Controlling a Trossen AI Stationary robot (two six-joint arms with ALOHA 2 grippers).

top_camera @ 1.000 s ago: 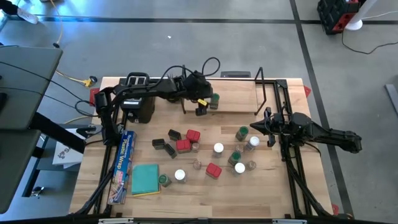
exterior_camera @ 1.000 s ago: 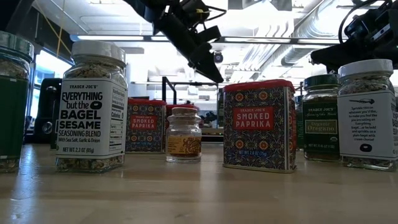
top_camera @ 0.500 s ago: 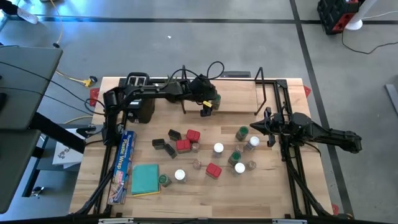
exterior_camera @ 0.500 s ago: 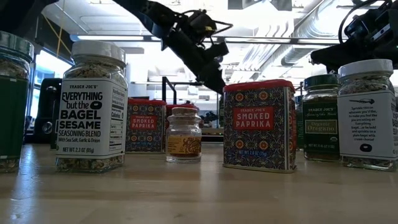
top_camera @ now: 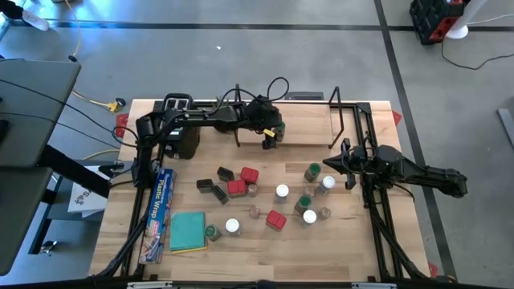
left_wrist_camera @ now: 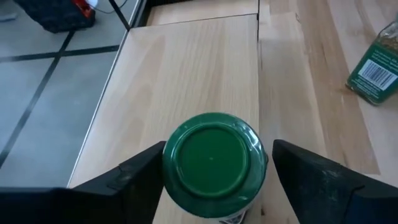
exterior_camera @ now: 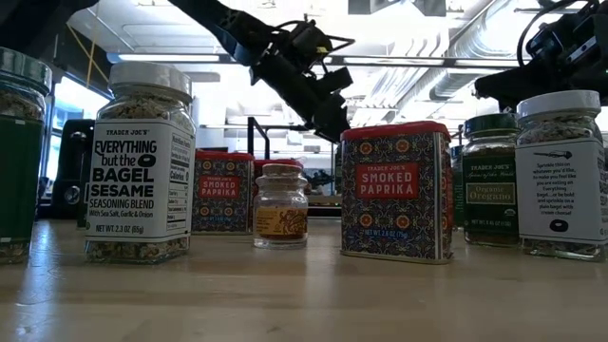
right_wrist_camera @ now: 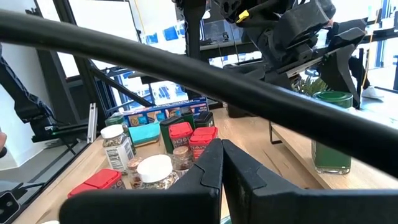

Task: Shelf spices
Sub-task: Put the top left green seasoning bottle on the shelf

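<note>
The shelf (top_camera: 309, 128) is a light-wood plank at the table's far side. A green-lidded jar (left_wrist_camera: 211, 158) stands upright on it near its middle, also seen in the right wrist view (right_wrist_camera: 333, 140). My left gripper (left_wrist_camera: 214, 183) points down over this jar, open, one finger on each side of it. Several other spices (top_camera: 257, 193) stand scattered on the table in front of the shelf: red tins, dark tins, white-lidded and green-lidded jars. My right gripper (top_camera: 327, 166) waits shut at the table's right, just beyond a white-lidded jar (top_camera: 324, 185). My left gripper comes at the green-lidded jar from above with its fingers astride the lid (left_wrist_camera: 186, 155). A narrow gap shows beside one finger (left_wrist_camera: 311, 180). The other finger (left_wrist_camera: 140, 177) sits right at the lid's rim, and I cannot tell whether it touches.
A black toaster (top_camera: 181, 132) stands at the shelf's left end, and black frame rods (top_camera: 345, 120) rise at its right end. A long foil box (top_camera: 161, 213) and a teal pad (top_camera: 187, 230) lie near the table's left. Paprika tins (exterior_camera: 394, 190) crowd the low view.
My left gripper has moved a little toward the table's right and down, coming over the green-lidded jar on the shelf. The jar has stayed where it was.
</note>
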